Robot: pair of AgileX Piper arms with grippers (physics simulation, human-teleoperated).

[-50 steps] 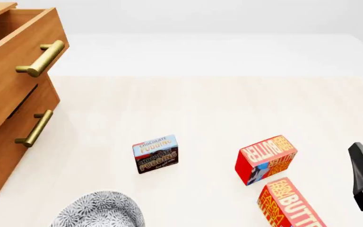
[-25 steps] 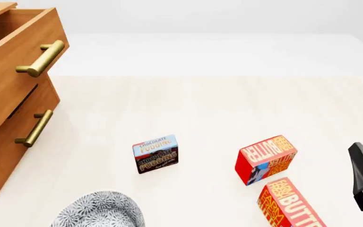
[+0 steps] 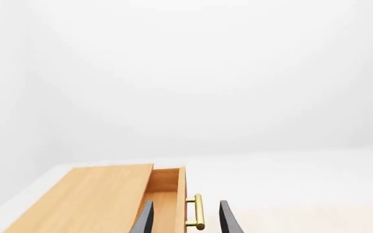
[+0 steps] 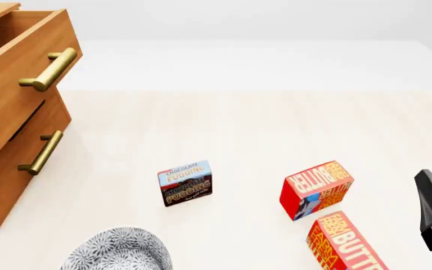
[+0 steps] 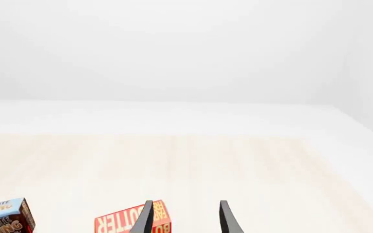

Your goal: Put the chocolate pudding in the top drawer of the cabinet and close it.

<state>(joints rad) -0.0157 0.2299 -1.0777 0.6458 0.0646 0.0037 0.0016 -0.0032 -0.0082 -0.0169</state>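
A: How was the cabinet (image 4: 6, 169) seen?

B: It was seen at the far left of the table (image 4: 261, 129), with the top drawer (image 4: 21, 73) pulled out and the lower drawer (image 4: 28, 147) pushed in; a brass handle (image 4: 49, 70) was fixed to the upper front.

A: And the smaller items?

B: Two butter boxes were found near the right edge, one (image 4: 316, 189) just behind the other (image 4: 345, 243). A patterned bowl (image 4: 118, 250) was cut off by the lower edge. The chocolate pudding (image 4: 185, 183) was left on the table between the cabinet and the butter boxes, apart from both, untouched.

A: The grippers?

B: The right gripper (image 5: 185, 218) was held parted and empty to the right of the butter boxes. The left gripper (image 3: 185, 221) was likewise parted, nothing gripped, pointed at the drawer handle.
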